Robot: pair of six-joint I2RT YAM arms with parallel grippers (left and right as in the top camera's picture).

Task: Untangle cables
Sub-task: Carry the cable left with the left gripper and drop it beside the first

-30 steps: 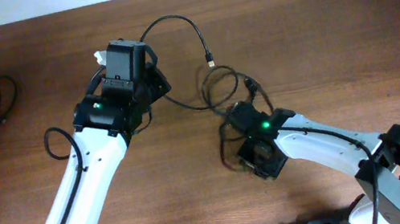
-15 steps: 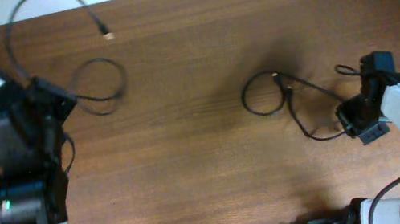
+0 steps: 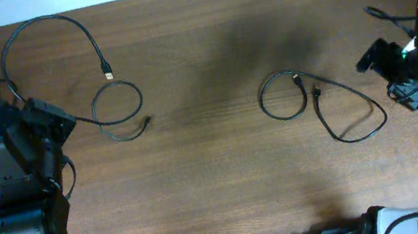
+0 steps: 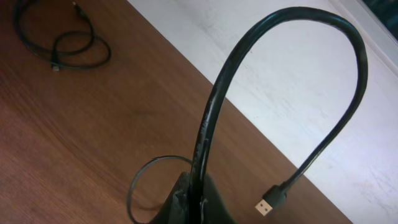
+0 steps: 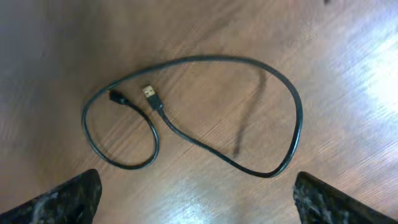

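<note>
Brown wood table [image 3: 220,183], overhead: at left the left gripper [image 3: 49,120] is clamped on the left cable [image 3: 39,19], which arcs far, then coils rightward. The right cable [image 3: 263,101] lies loose right of centre, the right gripper [image 3: 388,77] apart from it. Left wrist adds the USB plug [image 4: 268,207] at its end and a third cable [image 4: 93,65] coiled beyond. Right wrist shows its fingers [image 5: 68,199] spread wide, holding nothing.
</note>
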